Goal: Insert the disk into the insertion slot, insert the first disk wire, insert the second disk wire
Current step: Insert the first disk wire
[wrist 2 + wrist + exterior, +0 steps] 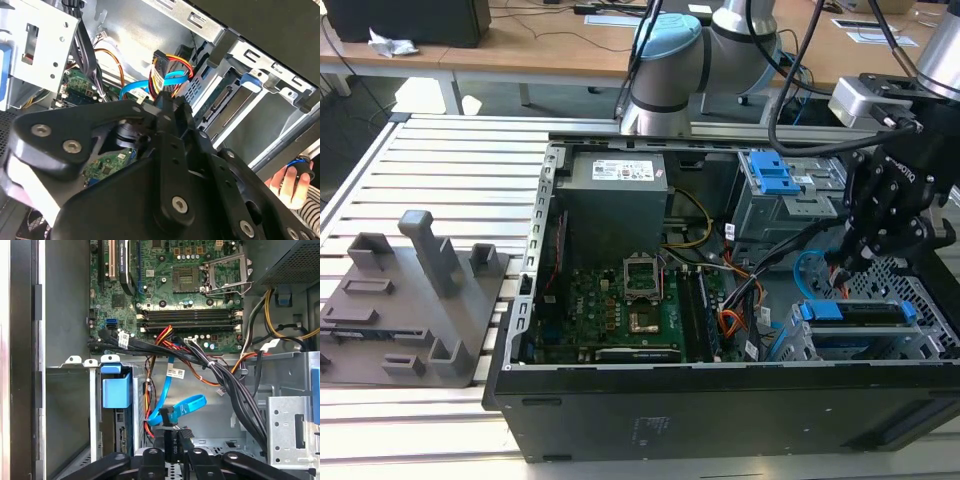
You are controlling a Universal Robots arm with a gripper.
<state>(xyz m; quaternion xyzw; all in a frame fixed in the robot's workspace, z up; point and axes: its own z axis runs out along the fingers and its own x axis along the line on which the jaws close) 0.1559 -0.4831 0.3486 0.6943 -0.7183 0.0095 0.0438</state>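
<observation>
Sheet-metal insertion slot, plastic-framed disk, glossy second disk wire, matt black claw

Exterior view: bright, even light, apparently from overhead. The slatted tabletop reads pale, and the computer case interior sits in shadow. Second wrist view: glare on bare sheet metal; the gripper is dark and underexposed. First wrist view: evenly lit, with soft shadows beneath the cables.
</observation>
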